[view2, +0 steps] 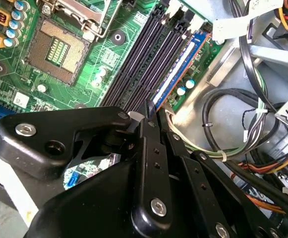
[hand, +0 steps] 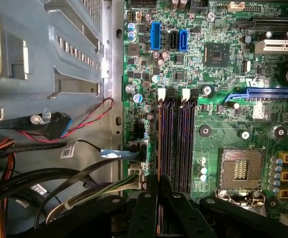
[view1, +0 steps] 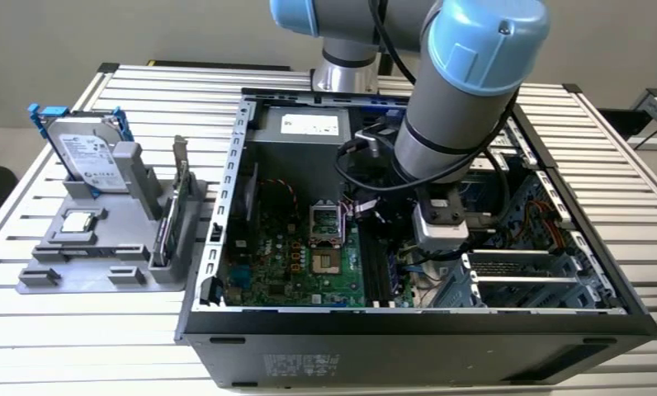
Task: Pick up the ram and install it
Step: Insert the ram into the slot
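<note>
Ram [view2: 176, 69] seated edge-up in outermost slot (blue edge showing); gripper [view2: 151, 111] fingertips closed on it, around its middle.

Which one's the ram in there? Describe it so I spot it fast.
In the open computer case, find the green motherboard and its row of long black slots beside the processor socket. The ram stands on edge at the slot farthest from that socket, held by the gripper. Unlike the empty black slots, it is blue.

Slatted metal table [view1: 75, 346] against a plain grey wall [view1: 120, 29].
</note>
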Action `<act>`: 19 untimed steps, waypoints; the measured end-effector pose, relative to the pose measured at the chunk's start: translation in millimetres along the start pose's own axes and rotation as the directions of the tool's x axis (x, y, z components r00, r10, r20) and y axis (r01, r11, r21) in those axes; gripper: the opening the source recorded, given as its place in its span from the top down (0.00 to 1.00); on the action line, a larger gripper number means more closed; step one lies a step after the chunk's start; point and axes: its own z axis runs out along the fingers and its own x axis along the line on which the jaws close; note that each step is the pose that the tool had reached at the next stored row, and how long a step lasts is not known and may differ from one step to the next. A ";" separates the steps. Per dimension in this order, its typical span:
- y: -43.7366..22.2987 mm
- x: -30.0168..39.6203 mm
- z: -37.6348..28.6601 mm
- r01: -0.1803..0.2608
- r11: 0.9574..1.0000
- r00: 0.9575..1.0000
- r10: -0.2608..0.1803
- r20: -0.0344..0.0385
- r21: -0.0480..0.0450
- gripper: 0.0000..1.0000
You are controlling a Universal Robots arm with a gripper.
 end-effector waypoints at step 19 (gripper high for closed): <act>3.4 0.0 0.1 0.003 1.000 1.000 -0.003 0.000 -0.001 1.00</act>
